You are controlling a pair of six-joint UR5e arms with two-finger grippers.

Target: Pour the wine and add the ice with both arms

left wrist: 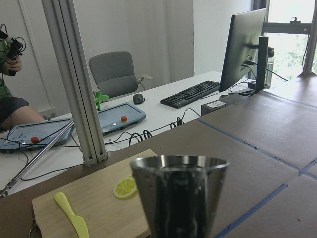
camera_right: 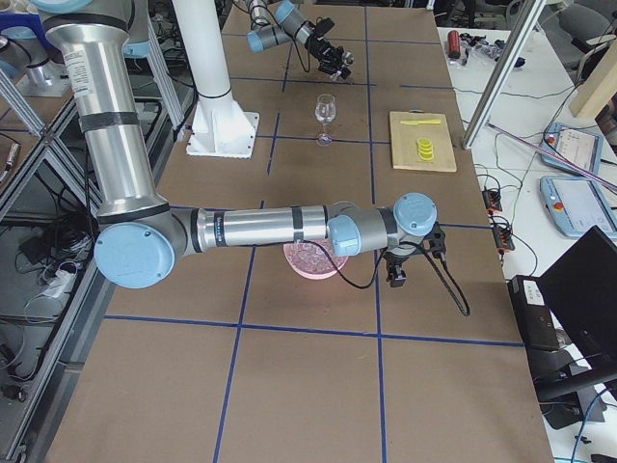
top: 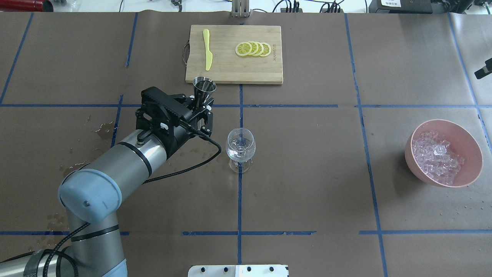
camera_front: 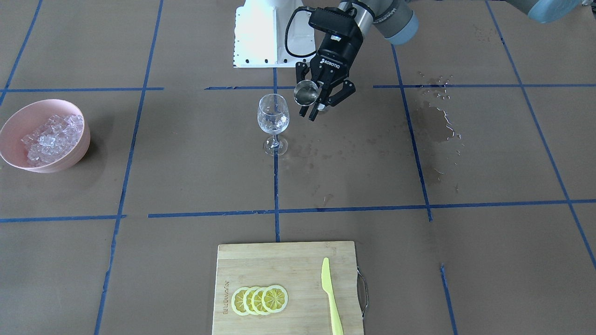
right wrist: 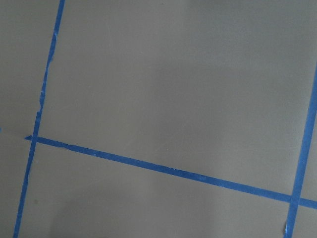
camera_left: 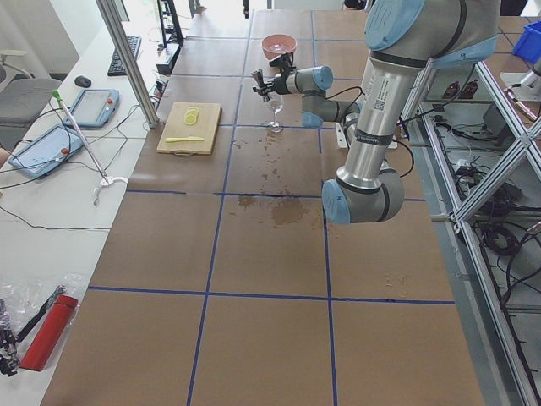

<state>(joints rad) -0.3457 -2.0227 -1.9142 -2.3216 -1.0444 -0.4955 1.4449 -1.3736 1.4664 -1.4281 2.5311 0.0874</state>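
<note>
A small metal cup [top: 203, 86] is pinched tight by the left gripper [top: 200, 103] and held just left of the wine glass [top: 240, 148], a little farther from the robot. The wine [camera_front: 437, 116] is seen as clear liquid in the glass and as dark wet marks on the paper. The ice [top: 436, 156] is piled in the pink bowl [top: 474, 169], far to the right. The right gripper [camera_right: 393, 275] is near that bowl, but spread or pressed together cannot be told. The ice is likely light, hard and slippery, so it is best pinched on two flat sides.
</note>
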